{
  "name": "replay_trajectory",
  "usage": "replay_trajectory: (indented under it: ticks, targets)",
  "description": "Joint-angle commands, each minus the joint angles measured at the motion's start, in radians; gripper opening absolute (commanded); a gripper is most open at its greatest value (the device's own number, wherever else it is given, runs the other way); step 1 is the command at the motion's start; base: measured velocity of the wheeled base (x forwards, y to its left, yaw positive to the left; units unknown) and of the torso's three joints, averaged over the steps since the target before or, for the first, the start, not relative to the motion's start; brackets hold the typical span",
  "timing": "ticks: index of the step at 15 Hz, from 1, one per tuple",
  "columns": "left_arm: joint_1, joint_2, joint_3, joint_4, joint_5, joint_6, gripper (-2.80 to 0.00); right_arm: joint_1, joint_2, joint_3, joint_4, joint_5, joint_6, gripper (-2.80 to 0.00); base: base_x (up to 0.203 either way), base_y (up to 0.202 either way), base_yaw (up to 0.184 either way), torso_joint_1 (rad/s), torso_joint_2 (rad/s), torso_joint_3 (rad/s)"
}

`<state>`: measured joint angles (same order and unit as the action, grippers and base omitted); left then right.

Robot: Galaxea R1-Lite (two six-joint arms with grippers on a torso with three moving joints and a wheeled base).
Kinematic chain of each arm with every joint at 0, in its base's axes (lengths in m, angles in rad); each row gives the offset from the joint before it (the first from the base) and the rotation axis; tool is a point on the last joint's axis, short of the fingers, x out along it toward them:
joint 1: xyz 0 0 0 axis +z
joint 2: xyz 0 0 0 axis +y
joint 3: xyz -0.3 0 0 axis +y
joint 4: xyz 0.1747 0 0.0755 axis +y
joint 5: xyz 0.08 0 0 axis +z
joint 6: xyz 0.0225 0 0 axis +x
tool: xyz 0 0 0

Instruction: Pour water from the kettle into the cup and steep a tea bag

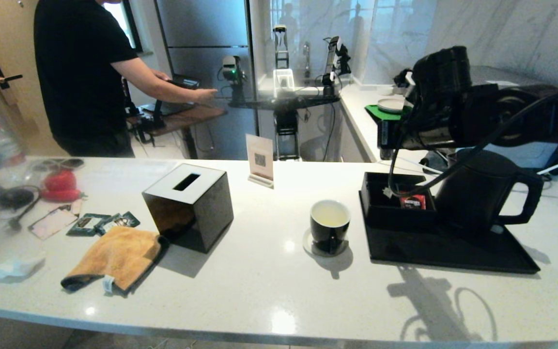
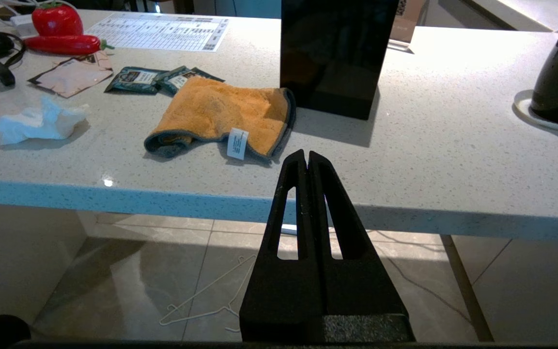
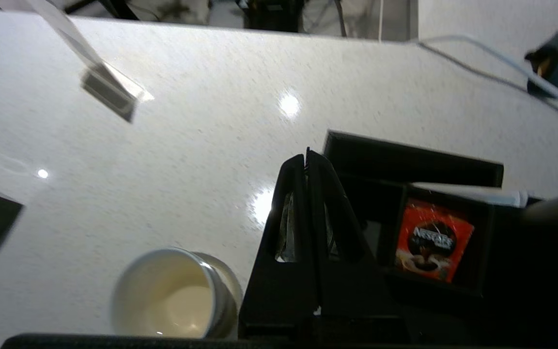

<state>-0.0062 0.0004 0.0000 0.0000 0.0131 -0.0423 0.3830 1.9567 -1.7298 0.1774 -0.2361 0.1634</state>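
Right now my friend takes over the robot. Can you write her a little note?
Left hand: shut, empty, parked off the counter's front edge.
Right hand: shut, above the black organizer box; something pale shows behind its fingers, maybe the tea bag, hard to tell.
Kettle: upright on the black tray.
Cup: on its saucer, already holds water.
Left: get the tea bag into the cup to steep.
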Motion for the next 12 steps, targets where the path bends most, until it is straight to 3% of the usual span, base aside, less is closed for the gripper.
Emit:
replay_trajectory:
  ticks: [1, 6, 12]
  targets:
    - [0.000, 0.001, 0.000, 0.000, 0.001, -0.001, -2.80, 0.036, -0.051, 0.004, -0.029, -0.005, 0.000, -2.80, 0.000, 0.000, 0.000, 0.000, 0.00, 0.000]
    - [0.000, 0.001, 0.000, 0.000, 0.001, -0.001, -2.80, 0.139, -0.122, 0.004, -0.033, -0.080, -0.005, -2.80, 0.000, 0.000, 0.000, 0.000, 0.00, 0.000]
    - [0.000, 0.001, 0.000, 0.000, 0.001, -0.001, -2.80, 0.244, -0.188, 0.032, -0.033, -0.089, -0.048, -2.80, 0.000, 0.000, 0.000, 0.000, 0.00, 0.000]
